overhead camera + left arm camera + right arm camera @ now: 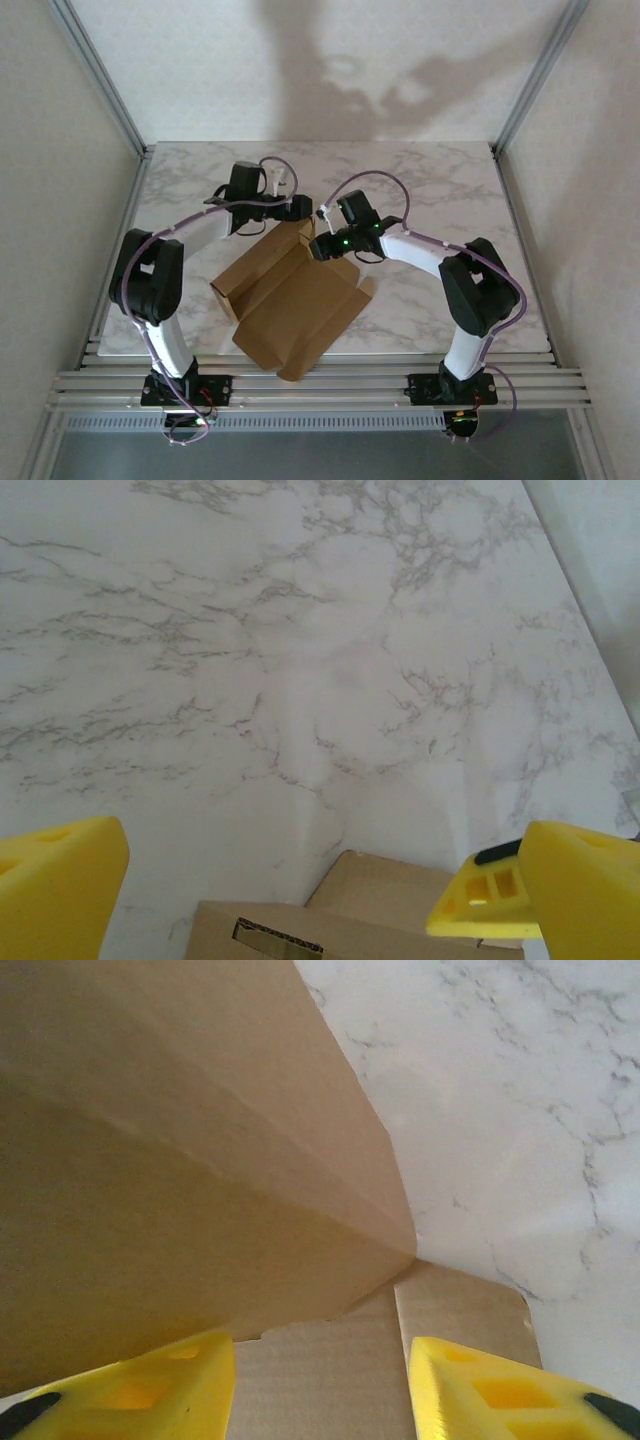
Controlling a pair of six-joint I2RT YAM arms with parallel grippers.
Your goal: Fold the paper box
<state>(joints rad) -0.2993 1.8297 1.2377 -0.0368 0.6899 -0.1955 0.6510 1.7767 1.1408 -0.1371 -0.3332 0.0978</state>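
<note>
With fingers (500, 1390) apart on both, the right gripper (315, 1365) should close low on the raised flap (180, 1160) of the paper box (290, 305) while the left gripper (310, 870) steadies its far edge.

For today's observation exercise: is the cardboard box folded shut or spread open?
Partly folded, not shut: the paper box lies open on the marble table, some panels raised, others spread flat.

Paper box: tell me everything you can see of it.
The paper box is plain brown cardboard, a die-cut sheet half folded, lying angled on the marble table between the arms. A panel stands raised; a rounded-corner flap lies flat; a slot shows near its far end. The open left gripper and right gripper are at that end; contact unclear.
</note>
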